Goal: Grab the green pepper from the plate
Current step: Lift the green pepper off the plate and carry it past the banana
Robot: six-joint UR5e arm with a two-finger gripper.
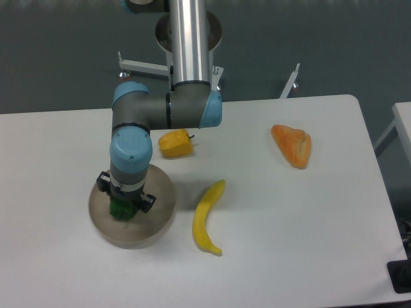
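Note:
The round beige-grey plate (162, 218) sits at the front left of the white table. The dark-green pepper (120, 210) is above it, left of centre, and only a small part of it shows. My gripper (124, 200) points straight down right over the pepper. The blue-and-grey wrist is above the fingers, which are closed around the pepper and hold it lifted off the plate.
A yellow pepper (175, 143) lies just behind the plate, next to my arm. A yellow banana (207, 219) lies right of the plate. An orange bread-like wedge (293, 145) lies at the far right. The table's right edge (379, 179) is beyond it.

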